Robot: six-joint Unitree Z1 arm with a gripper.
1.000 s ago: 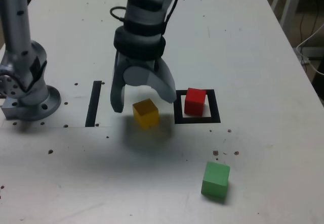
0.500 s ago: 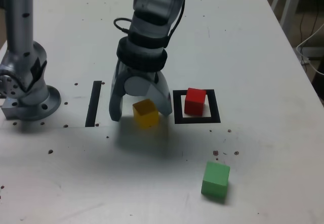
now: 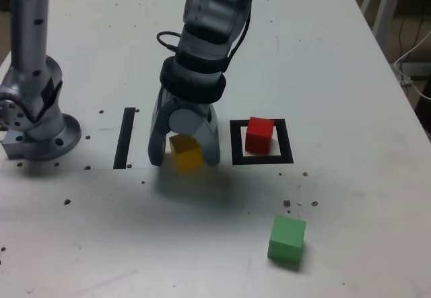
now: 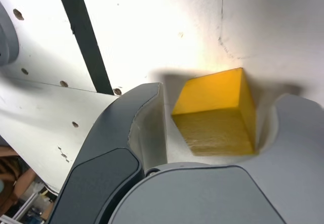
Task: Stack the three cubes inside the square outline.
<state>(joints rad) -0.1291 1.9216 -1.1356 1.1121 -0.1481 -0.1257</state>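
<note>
This looks like a robotics lab or test bench. A grey robot arm (image 3: pixel 205 49) stands bolted by a round metal base (image 3: pixel 40 133) to a plain white table (image 3: pixel 323 62), and the board is drilled with small screw holes (image 3: pixel 101 112) near that base. Black tape marks the surface: a straight strip (image 3: pixel 124 138) just beside the base and a square outline (image 3: pixel 262 143) further from it. Plain coloured cubes, such as the green cube (image 3: pixel 287 240), serve as practice pieces. Beyond the table's far edge from the base, loose cables (image 3: pixel 412 62) and white furniture legs (image 3: pixel 382 2) show on a bare floor.
</note>
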